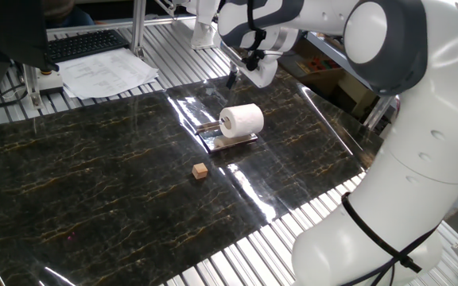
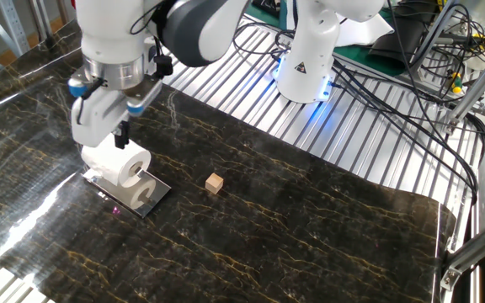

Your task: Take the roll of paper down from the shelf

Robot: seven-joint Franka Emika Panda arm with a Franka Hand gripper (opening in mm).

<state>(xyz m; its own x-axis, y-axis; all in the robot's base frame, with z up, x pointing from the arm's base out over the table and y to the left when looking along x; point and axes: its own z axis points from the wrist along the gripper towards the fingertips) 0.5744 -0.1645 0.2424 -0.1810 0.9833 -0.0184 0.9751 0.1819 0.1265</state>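
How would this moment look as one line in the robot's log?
roll: on shelf | gripper: behind roll, not holding it | cube: on table

arm: reaching over table | gripper (image 2: 121,137): pointing down | fingers: closed

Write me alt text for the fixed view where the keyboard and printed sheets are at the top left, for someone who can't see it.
A white roll of paper lies on its side on a small shiny metal shelf on a dark marbled table, with the robot arm's tool hanging just above and behind the roll, not touching it. A small tan cube sits on the table in front of the shelf.
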